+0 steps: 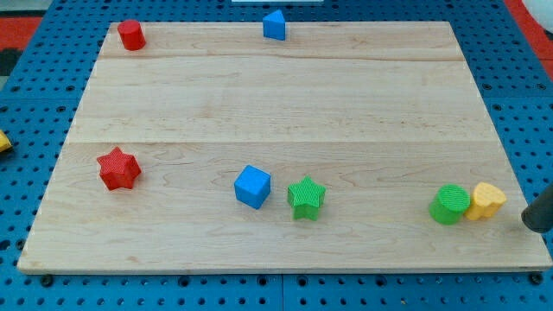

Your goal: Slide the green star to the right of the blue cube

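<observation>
The green star (306,197) lies on the wooden board (276,104) just to the right of the blue cube (252,186), with a small gap between them, in the lower middle of the view. The dark rod shows only at the view's right edge, and my tip (535,221) sits near the board's right edge, far to the right of the star and just right of the yellow block.
A green cylinder (449,205) touches a yellow block (486,200) at the lower right. A red star (118,168) lies at the left. A red cylinder (131,35) and a blue pentagon-like block (275,25) sit along the top edge.
</observation>
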### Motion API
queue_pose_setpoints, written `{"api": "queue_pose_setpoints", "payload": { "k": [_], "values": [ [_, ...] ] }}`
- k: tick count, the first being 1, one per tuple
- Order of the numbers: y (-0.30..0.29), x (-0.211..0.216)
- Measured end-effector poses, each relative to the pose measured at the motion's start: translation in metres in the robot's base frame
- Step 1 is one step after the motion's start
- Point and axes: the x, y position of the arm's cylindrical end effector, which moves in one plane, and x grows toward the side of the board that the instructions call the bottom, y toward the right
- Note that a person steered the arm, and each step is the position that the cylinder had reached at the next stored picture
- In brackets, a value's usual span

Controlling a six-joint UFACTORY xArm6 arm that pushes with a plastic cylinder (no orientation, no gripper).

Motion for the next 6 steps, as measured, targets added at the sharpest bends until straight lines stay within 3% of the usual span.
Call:
{"api": "queue_pose_setpoints", "payload": {
  "k": [1, 3, 4, 5, 6],
  "values": [
    [-0.105, 0.006],
    [-0.249, 0.013],
    [-0.253, -0.012],
    [-0.272, -0.01],
    [-0.33, 0.008]
  ]
}}
